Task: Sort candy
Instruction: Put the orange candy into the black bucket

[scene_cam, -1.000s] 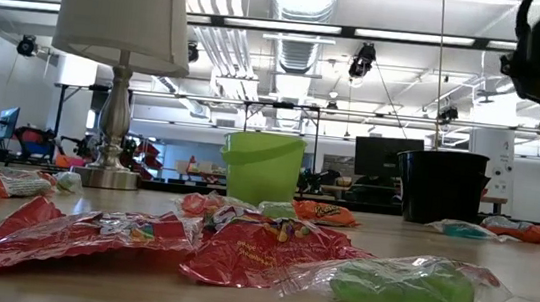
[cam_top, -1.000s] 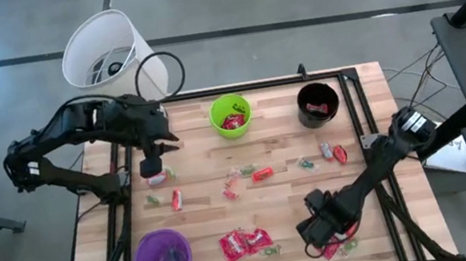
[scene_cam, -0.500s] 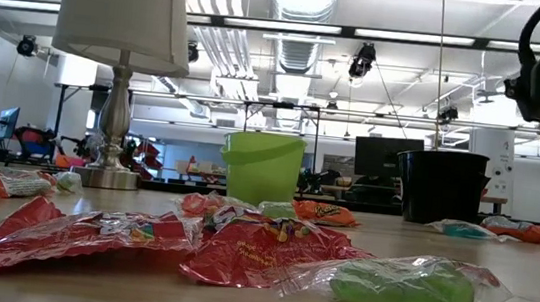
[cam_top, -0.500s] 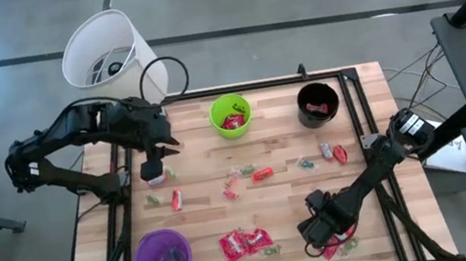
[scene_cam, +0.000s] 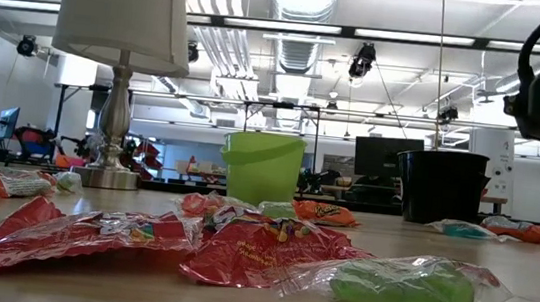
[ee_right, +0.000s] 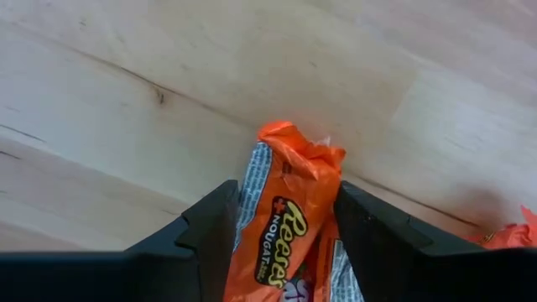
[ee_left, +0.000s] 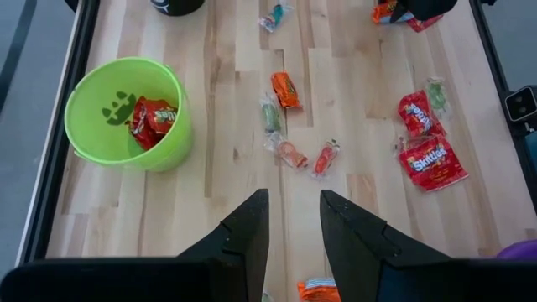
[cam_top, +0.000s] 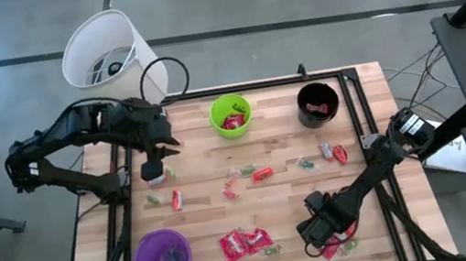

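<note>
Candy (ee_left: 286, 89) scattered on table (ee_left: 210, 210) beside green cup (ee_left: 126, 113)
</note>
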Tool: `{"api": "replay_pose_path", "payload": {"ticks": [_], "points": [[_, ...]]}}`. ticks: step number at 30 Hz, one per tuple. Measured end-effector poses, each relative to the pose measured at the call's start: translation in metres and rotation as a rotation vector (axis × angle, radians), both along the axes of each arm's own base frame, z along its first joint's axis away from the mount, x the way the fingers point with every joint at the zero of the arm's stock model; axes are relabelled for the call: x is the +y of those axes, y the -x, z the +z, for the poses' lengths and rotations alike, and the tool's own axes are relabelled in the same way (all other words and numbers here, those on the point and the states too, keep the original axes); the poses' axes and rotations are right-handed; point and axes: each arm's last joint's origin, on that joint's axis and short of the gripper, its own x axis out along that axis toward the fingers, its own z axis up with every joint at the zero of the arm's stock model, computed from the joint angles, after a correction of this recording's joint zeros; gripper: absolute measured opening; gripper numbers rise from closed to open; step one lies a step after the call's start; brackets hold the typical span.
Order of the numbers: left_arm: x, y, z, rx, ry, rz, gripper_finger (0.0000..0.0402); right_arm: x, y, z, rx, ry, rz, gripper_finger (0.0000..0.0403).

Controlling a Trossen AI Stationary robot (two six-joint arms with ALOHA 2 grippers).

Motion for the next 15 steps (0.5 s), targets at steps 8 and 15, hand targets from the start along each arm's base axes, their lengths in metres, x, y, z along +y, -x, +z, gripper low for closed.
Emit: {"api": "replay_pose_path", "payload": {"ticks": [8, 15], "points": [[0.0, 0.0, 0.0, 0.0, 0.006, 0.008, 0.0091, 0.0, 0.0, -0.0003, -0.001, 0.001, 0.003, 0.0103], [0.0, 0.0, 0.0, 0.0, 0.006, 0.009, 0.0091, 0.0, -0.0001, 0.0021, -0.01, -0.004, 0.003, 0.0026]]}}
